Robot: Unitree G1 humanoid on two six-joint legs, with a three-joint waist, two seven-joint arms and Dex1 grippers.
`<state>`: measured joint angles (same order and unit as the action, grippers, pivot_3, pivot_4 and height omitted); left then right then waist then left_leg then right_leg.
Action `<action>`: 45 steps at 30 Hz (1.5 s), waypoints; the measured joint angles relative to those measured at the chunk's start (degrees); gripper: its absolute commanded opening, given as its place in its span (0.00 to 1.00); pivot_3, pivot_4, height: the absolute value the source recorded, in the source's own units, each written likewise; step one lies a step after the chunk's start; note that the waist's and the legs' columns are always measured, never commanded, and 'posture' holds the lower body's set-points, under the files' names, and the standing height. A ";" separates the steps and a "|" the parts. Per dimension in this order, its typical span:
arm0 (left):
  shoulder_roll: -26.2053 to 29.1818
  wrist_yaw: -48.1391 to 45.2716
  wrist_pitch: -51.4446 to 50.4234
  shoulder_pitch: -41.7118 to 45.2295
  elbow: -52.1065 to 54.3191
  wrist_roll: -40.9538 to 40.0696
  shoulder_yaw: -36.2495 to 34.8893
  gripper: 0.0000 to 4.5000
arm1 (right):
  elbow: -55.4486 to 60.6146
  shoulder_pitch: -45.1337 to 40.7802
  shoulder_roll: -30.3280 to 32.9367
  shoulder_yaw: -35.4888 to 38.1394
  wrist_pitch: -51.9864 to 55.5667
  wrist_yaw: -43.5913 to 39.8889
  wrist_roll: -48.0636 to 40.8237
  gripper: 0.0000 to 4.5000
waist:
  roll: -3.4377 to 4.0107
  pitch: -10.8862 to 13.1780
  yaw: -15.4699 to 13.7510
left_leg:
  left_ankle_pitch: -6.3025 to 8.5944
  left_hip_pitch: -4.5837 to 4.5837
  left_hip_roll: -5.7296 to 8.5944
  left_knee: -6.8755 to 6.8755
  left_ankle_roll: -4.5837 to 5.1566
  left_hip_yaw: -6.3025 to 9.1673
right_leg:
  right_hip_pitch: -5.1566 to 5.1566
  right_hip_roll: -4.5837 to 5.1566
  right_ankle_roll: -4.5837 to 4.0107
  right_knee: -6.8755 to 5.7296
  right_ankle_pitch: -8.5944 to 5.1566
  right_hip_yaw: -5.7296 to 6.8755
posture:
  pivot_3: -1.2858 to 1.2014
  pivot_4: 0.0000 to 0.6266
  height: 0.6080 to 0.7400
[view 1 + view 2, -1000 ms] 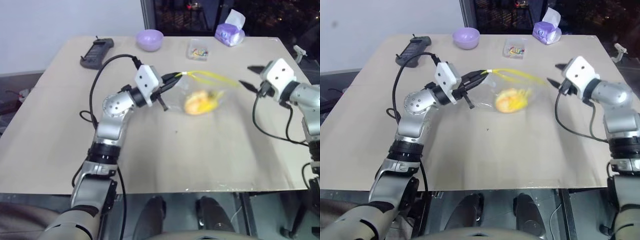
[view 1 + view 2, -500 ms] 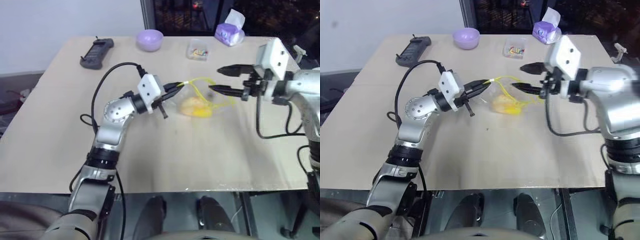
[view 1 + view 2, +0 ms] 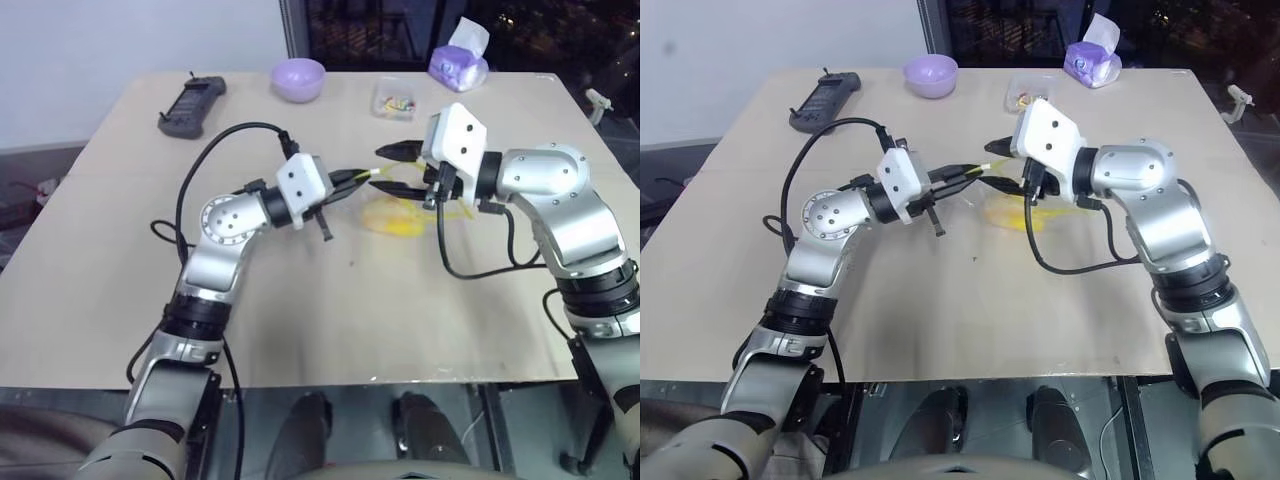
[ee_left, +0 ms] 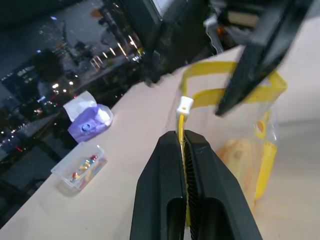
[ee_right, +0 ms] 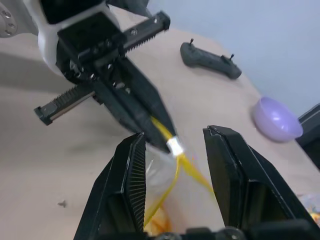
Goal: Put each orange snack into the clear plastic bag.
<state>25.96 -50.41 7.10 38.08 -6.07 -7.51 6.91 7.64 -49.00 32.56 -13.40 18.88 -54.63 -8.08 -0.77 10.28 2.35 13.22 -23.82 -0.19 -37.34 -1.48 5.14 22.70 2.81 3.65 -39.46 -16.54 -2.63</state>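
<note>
— So what could go wrong?
— The left gripper (image 4: 183,150) is clamped on the bag's (image 4: 235,125) yellow seal. The right gripper (image 5: 175,150), fingers apart, straddles the slider; a clumsy close could tear the strip loose.
— And the snack (image 3: 392,218)?
— Inside the bag, just below both grippers, mid-table toward the far edge.

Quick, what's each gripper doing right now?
Left gripper: shut on the clear plastic bag's yellow seal strip.
Right gripper: open, fingers either side of the bag's white slider.
</note>
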 measured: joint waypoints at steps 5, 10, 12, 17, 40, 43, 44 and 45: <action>0.95 -0.45 0.95 0.02 -0.03 0.78 0.17 0.00 | -1.80 -0.31 -1.62 -0.87 -1.65 -0.01 1.13 0.45 | 0.00 0.00 0.00 | 0.00 -0.01 0.00 0.00 0.00 0.00 | 0.00 0.00 0.00 0.00 0.00 0.00 | 0.52 0.24 1.00; 1.33 -0.62 2.25 0.03 -0.12 1.40 0.30 0.00 | -1.99 -0.51 -1.74 -0.87 -2.21 -0.05 1.57 0.45 | 0.00 0.00 -0.01 | 0.00 0.00 0.00 0.00 0.00 0.00 | 0.00 0.00 0.00 0.00 0.00 0.00 | 0.52 0.24 1.00; 1.78 -0.68 3.38 0.10 -0.48 1.85 0.33 0.00 | -2.01 -0.51 -1.73 -0.86 -2.59 -0.14 1.65 0.45 | 0.00 0.00 -0.01 | 0.00 0.00 0.00 0.00 0.00 0.00 | 0.00 0.00 0.00 0.00 0.00 0.00 | 0.52 0.24 1.00; 2.61 -1.03 5.25 1.19 -2.03 1.89 0.32 0.00 | -2.01 -0.51 -1.73 -0.86 -2.64 -0.85 1.49 0.08 | 0.00 0.00 0.00 | 0.00 0.00 0.00 0.00 0.00 0.00 | 0.00 0.00 0.00 0.00 0.00 0.00 | 0.52 0.24 1.00; 3.66 -2.93 7.00 1.59 -2.44 1.81 0.32 0.00 | -2.60 -0.51 -1.72 -0.88 -4.09 -1.33 3.48 0.08 | 0.01 0.00 0.02 | 0.00 0.00 0.00 0.00 0.00 0.00 | 0.00 0.00 0.00 -0.01 0.00 0.00 | 0.52 0.24 1.00; 3.66 -2.95 7.00 1.58 -2.44 1.82 0.32 0.00 | -2.60 -0.51 -1.70 -0.98 -4.11 -1.34 3.74 0.08 | 0.01 0.00 0.02 | 0.00 0.00 0.00 0.00 0.00 0.00 | 0.00 0.00 0.00 -0.01 0.00 0.00 | 0.52 0.24 1.00; 3.66 -2.96 7.00 1.58 -2.44 1.82 0.32 0.00 | -2.60 -0.51 -1.65 -1.07 -4.16 -1.34 3.88 0.08 | 0.01 0.00 0.02 | 0.00 0.00 0.00 0.00 0.00 0.00 | 0.00 0.00 0.00 -0.01 0.00 0.00 | 0.52 0.24 1.00; 3.66 -2.98 7.00 1.58 -2.44 1.83 0.33 0.00 | -2.62 -0.51 -1.63 -1.15 -4.21 -1.33 4.12 0.08 | 0.01 0.00 0.02 | 0.00 0.00 0.00 0.00 0.00 0.00 | 0.00 0.00 0.00 -0.01 0.00 0.00 | 0.52 0.24 1.00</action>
<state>29.62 -53.39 14.10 39.66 -8.51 -5.68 7.24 5.02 -49.51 30.93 -14.55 14.67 -55.96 -3.96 -0.77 10.28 2.37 13.22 -23.82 -0.19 -37.34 -1.48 5.14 22.71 2.81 3.65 -39.46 -16.54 -2.63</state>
